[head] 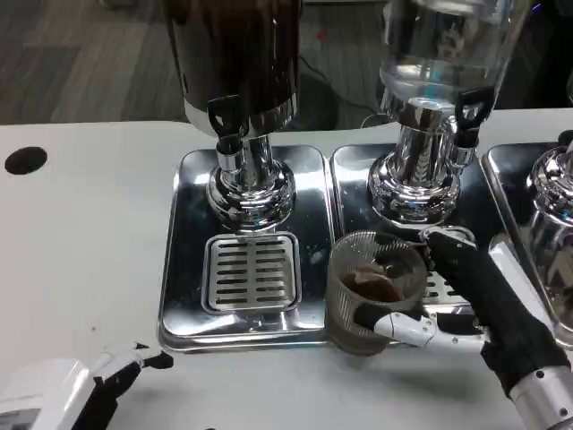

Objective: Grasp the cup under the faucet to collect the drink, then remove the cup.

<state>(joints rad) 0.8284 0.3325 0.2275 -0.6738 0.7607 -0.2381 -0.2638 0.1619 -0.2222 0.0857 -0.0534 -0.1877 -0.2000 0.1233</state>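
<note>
Right robot hand (466, 300) grips the cup (374, 291), fingers wrapped round its wall; we see dark drink in the bottom. We hold the cup over the front of the clear dispenser's tray, under neither faucet. If we tilt it as we draw it off, the drink could slop; the tray lip might catch its base. Our left robot hand (81, 385) stays low over the worktop (81, 251), empty, fingers loosely apart.
</note>
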